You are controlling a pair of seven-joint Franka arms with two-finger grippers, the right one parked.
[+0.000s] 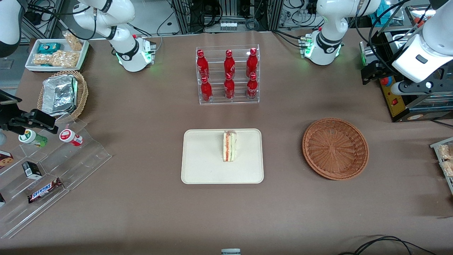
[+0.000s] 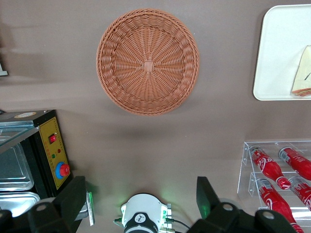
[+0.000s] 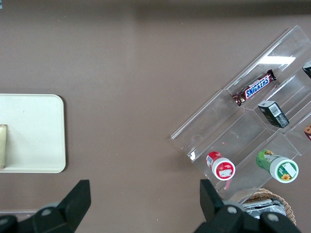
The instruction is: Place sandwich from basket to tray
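Observation:
The sandwich (image 1: 229, 146) stands on its edge on the cream tray (image 1: 201, 159), near the tray's middle. The reddish-brown wicker basket (image 1: 335, 148) sits beside the tray toward the working arm's end, with nothing in it. My left gripper (image 1: 370, 72) hangs high above the table, farther from the front camera than the basket, next to a black control box. In the left wrist view the gripper (image 2: 141, 199) is open and wide, with nothing between its fingers. That view also shows the basket (image 2: 147, 61), the tray (image 2: 277, 53) and the sandwich (image 2: 302, 73).
A clear rack of red bottles (image 1: 228, 76) stands farther from the front camera than the tray. The black control box (image 1: 400, 95) sits near the gripper. Toward the parked arm's end are a stepped acrylic snack display (image 1: 53, 166), a tan basket with foil container (image 1: 63, 94) and a white snack tray (image 1: 56, 53).

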